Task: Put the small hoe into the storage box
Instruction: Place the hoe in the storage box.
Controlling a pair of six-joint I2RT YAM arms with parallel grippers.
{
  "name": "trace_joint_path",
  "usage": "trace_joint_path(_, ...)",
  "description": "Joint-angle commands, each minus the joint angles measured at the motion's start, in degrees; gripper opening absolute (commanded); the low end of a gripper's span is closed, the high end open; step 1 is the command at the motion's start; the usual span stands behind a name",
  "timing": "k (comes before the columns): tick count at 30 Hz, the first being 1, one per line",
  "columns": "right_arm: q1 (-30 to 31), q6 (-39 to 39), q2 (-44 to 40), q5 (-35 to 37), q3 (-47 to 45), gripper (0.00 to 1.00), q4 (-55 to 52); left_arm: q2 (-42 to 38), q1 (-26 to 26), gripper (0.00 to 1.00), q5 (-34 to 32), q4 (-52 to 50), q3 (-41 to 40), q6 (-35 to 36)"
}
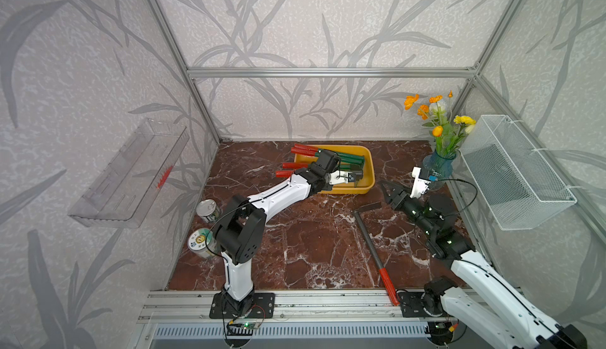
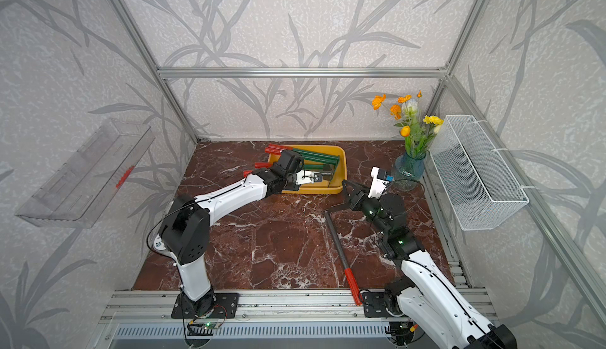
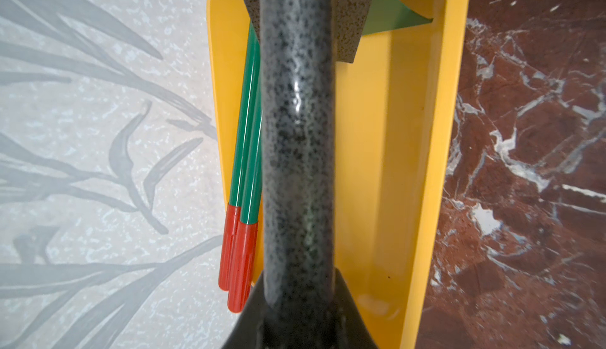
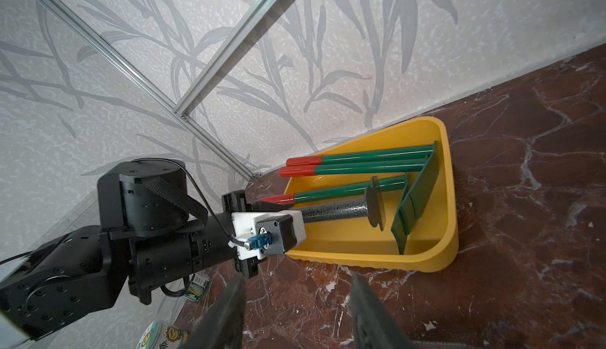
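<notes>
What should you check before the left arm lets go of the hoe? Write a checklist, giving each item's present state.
1. Left gripper shut on hoe: ok.
2. Hoe's blade inside the box walls: ok.
3. Blade resting on box floor: cannot tell.
4. Hoe handle lined up with the green tools: ok.
5. Blade clear of the nearest green tool: cannot tell.
6. Right gripper open, empty, apart from box: ok.
</notes>
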Motion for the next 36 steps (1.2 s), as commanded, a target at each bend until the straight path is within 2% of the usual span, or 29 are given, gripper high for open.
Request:
trace_joint_path(1,-1.08,0.82,0.54,-2.39,-0.93,0.51,1.80,2.15,0.19,0.00,-1.05,9.63,1.03,5.66)
trace_joint_path(8,-3.06,1.38,0.82,-3.69,-2.16,0.51,2.49,6.18,-0.19,0.00,-3.39,13.83,1.66,8.86)
trace_joint_path(18,-4.53,2.61,3.70,-5.26,-2.97,0.50,5.88,6.87,-1.14,0.02,-4.50,24.47,-6.50,11.55)
trace_joint_path(24,-4.63,3.14,5.56,-5.88,-2.89,0.50,7.75,6.74,-2.02,0.17,-6.92,28.23,-10.20,12.14)
trace_joint_path(29,-4.67,3.63,6.62,-6.58,-2.84,0.49,8.62,7.13,-2.14,0.35,-8.06,30.31,-11.13,11.30)
trace_joint_path(31,-4.63,3.70,6.55,-6.65,-2.79,0.49,8.54,6.79,-2.14,0.46,-8.20,31.63,-11.40,10.93)
trace_joint_path(35,-4.63,3.75,6.30,-6.51,-2.49,0.49,8.32,5.54,-2.08,0.51,-7.84,30.86,-11.12,9.57)
trace_joint_path(36,-4.63,3.84,6.36,-6.57,-2.53,0.49,8.28,5.26,-2.13,0.55,-7.84,31.12,-11.06,8.99)
